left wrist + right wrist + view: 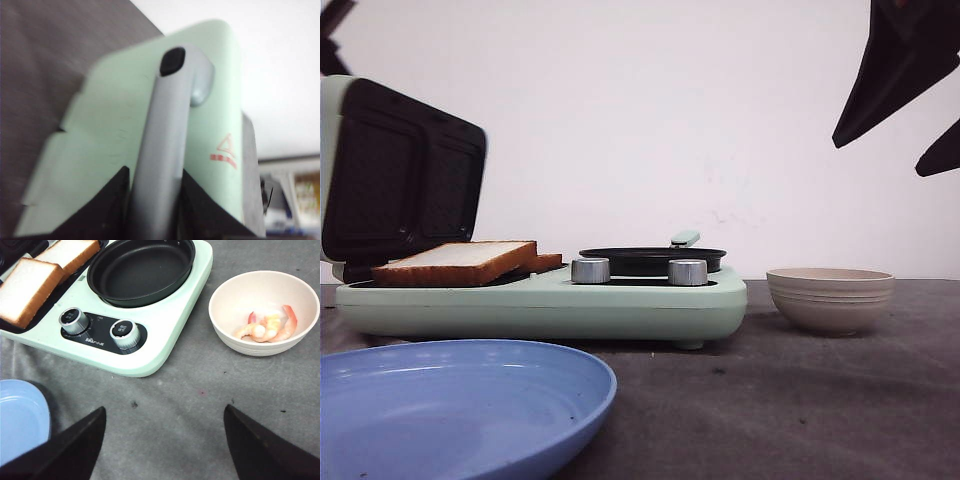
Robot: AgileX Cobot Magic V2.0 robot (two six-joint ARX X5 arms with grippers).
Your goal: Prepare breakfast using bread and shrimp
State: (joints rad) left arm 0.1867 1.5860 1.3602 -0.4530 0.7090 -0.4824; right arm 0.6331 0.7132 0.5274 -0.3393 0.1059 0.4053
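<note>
The left gripper has its jaws closed against both sides of a grey handle. The right gripper hangs raised above the tabletop, jaws spread wide, holding nothing.

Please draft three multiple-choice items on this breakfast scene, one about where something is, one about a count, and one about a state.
1. Where is the shrimp?
A. In the black pan
B. In the beige bowl
C. On the blue plate

2. How many silver knobs does the green cooker have?
A. One
B. Two
C. Four

3. What state is the sandwich-press lid in?
A. Raised open
B. Shut flat
C. Removed and lying on the table

Answers:
1. B: the right wrist view shows the pink pieces lying in the beige bowl, while the black pan is bare.
2. B: two knobs sit side by side on the cooker.
3. A: the lid stands up behind the bread, its handle between the left gripper jaws.
</note>
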